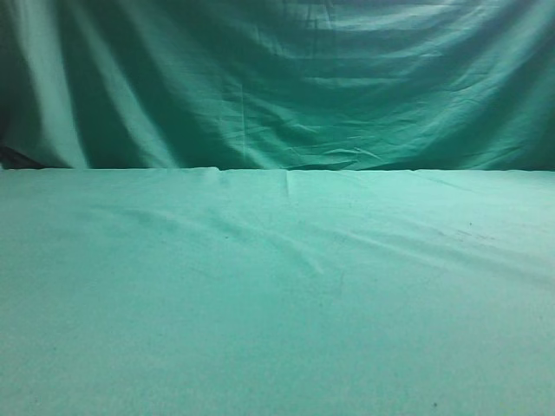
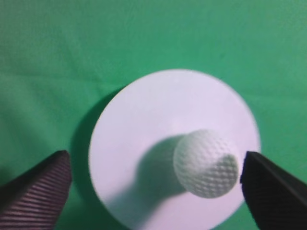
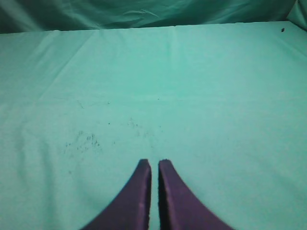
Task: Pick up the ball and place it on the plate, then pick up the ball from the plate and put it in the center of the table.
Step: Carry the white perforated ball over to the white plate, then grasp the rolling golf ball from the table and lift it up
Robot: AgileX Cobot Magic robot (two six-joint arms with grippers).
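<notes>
In the left wrist view the white dimpled ball (image 2: 206, 164) rests on a round white plate (image 2: 144, 129) that lies on the green-clothed table (image 2: 57, 57). My left gripper (image 2: 156, 184) is open above the plate, its two dark ribbed fingers wide apart. The ball lies close to the right finger, without clear contact. In the right wrist view my right gripper (image 3: 154, 165) is shut and empty over bare green cloth. The exterior view shows only the table (image 1: 277, 295); ball, plate and both grippers are out of view there.
A draped green backdrop curtain (image 1: 277, 78) hangs behind the table's far edge. Small dark specks (image 3: 81, 141) mark the cloth ahead of the right gripper.
</notes>
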